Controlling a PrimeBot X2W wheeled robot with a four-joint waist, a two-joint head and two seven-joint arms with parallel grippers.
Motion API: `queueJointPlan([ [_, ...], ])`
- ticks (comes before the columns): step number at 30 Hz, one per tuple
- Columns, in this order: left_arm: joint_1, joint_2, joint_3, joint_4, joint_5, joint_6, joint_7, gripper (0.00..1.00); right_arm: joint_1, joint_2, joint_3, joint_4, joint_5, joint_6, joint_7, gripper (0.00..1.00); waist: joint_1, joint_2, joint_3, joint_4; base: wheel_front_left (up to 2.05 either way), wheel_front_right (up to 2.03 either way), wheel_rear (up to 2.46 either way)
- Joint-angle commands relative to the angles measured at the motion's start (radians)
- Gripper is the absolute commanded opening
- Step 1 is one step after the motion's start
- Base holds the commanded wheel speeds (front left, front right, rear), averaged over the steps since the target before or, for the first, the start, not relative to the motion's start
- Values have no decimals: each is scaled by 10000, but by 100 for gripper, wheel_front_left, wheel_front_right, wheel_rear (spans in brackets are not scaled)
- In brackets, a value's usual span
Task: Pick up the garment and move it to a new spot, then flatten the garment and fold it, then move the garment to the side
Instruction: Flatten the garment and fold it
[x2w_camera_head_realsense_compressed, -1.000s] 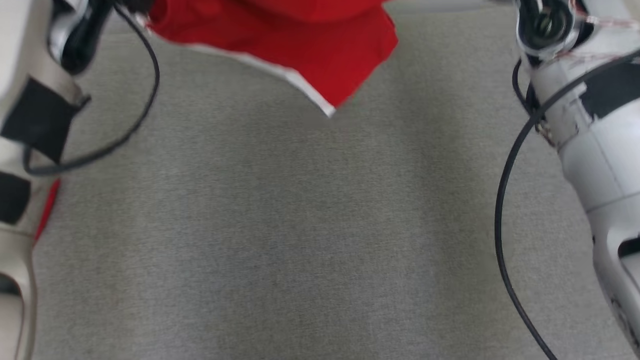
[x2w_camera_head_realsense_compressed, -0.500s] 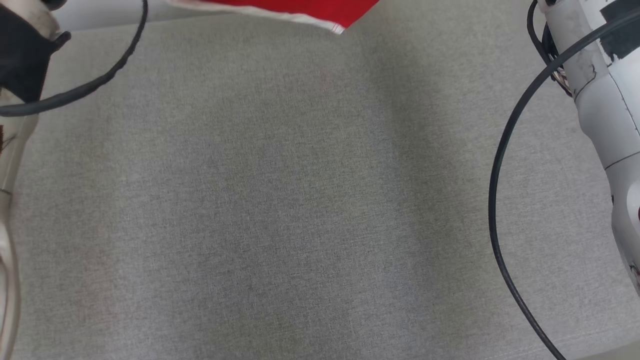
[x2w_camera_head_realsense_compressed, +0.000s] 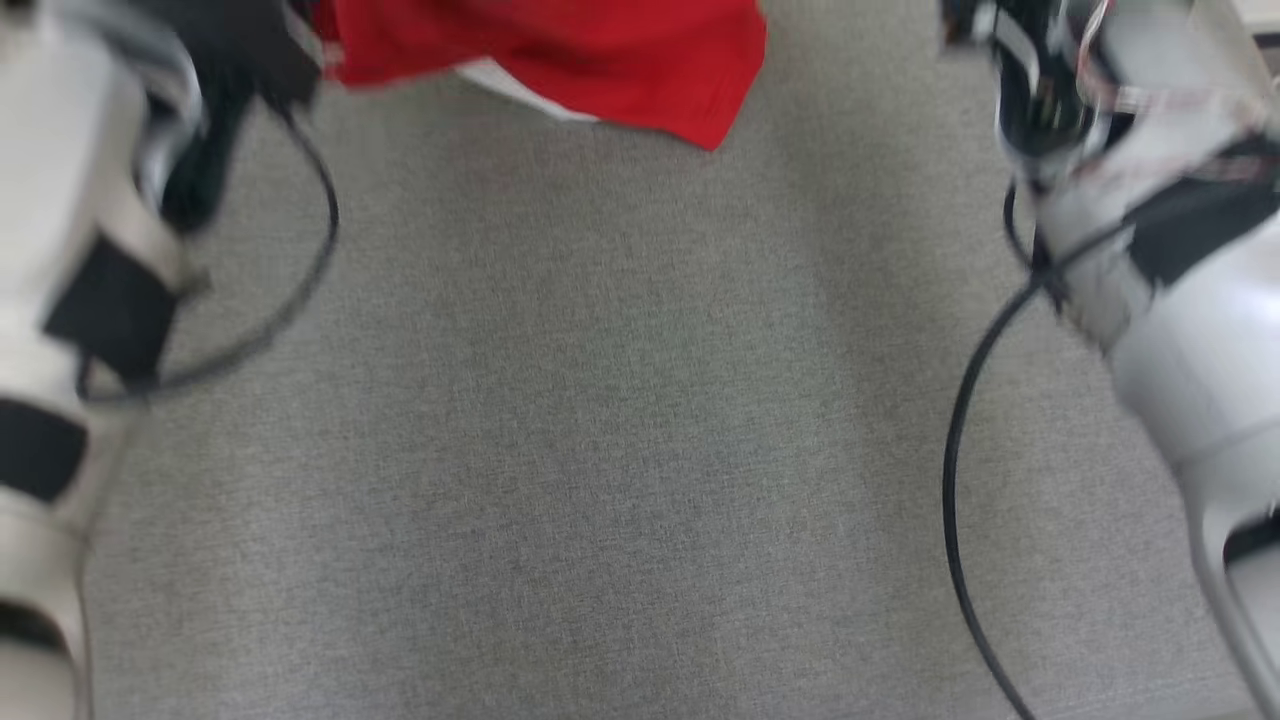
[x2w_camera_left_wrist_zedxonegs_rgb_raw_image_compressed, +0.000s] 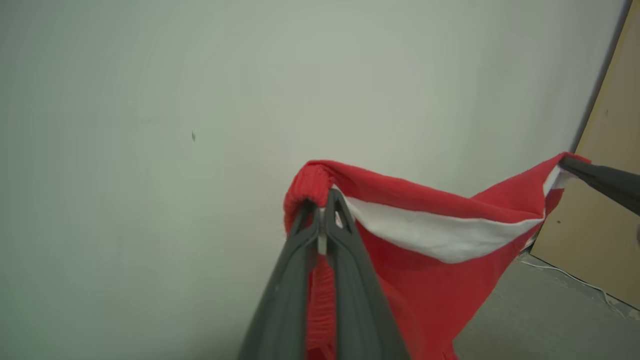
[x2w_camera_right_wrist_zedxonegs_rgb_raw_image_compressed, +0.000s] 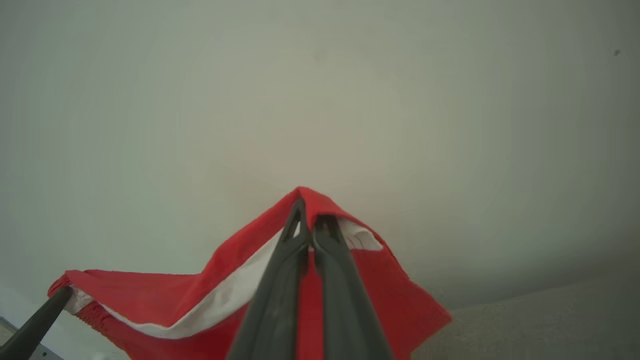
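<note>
No legible text or labels, apparently.

1. A flat grey woven-fabric surface (x2w_camera_head_realsense_compressed: 600, 450) spreads across the head view. It is evenly lit, with soft, broad shadows near its middle.
2. In the left wrist view a plain, pale greenish-white wall (x2w_camera_left_wrist_zedxonegs_rgb_raw_image_compressed: 175, 90) rises behind it, marked by one small dark speck (x2w_camera_left_wrist_zedxonegs_rgb_raw_image_compressed: 193, 136).
3. A light-brown wooden board (x2w_camera_left_wrist_zedxonegs_rgb_raw_image_compressed: 605, 210) stands upright at the right of that wall.
4. A thin white cable (x2w_camera_left_wrist_zedxonegs_rgb_raw_image_compressed: 565, 272) lies at the foot of the board, where it meets the grey surface.
5. In the right wrist view the wall is smooth but for a small dark speck at the upper right, dimmer toward the right, with the grey surface at the lower right.
</note>
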Motion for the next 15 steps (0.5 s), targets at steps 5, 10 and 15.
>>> queueJointPlan([
  [5, 2581, 332, 709, -1445, -533, 349, -89, 0, 2118, -517, 684, -1206, 675, 8, -71, 0, -1, -2, -973, 48, 0, 0, 0],
  [10, 5342, 594, 1062, -3292, -633, 952, -95, 0, 4237, -1118, 1000, -2526, 1236, 10, -261, 0, -1, -2, -1658, 128, 0, 0, 0],
  [15, 7871, 934, 1384, -5131, -646, 1748, -96, 0, 6073, -1698, 1323, -3650, 1467, 8, -354, 0, -1, -2, -2109, 126, 0, 0, 0],
])
